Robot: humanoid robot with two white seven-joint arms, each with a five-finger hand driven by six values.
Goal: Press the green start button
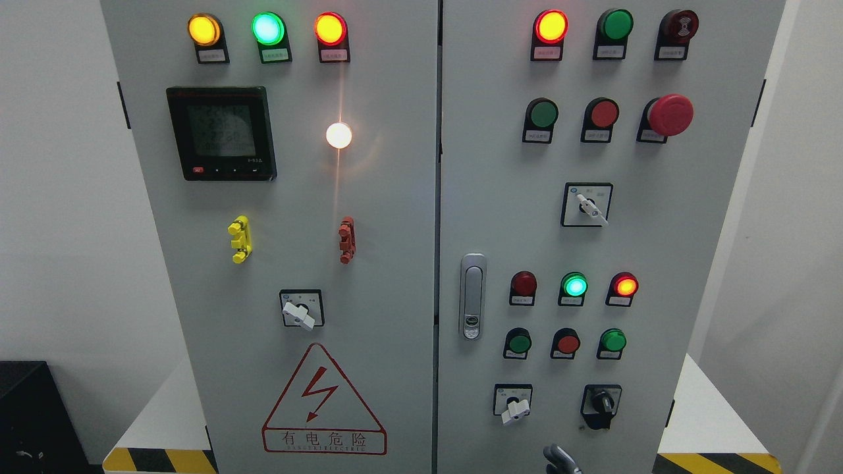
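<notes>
A grey electrical cabinet fills the head view. Its right door (pixel 691 230) carries three green push buttons: one in the upper row (pixel 544 113), and two in the lower row at the left (pixel 519 343) and the right (pixel 613 340). Which one is the start button I cannot tell, as the labels are too small to read. A small grey part of my right hand (pixel 560 459) pokes up at the bottom edge, below the lower buttons and touching none of them. The rest of that hand is out of frame.
Red buttons (pixel 603 113) (pixel 567 343) sit beside the green ones, and a red mushroom stop (pixel 670 114) at upper right. Nearby are lit lamps (pixel 574 285), rotary switches (pixel 516 409) (pixel 600 400) (pixel 589 207) and a door latch (pixel 471 296). The left door holds a meter (pixel 221 133).
</notes>
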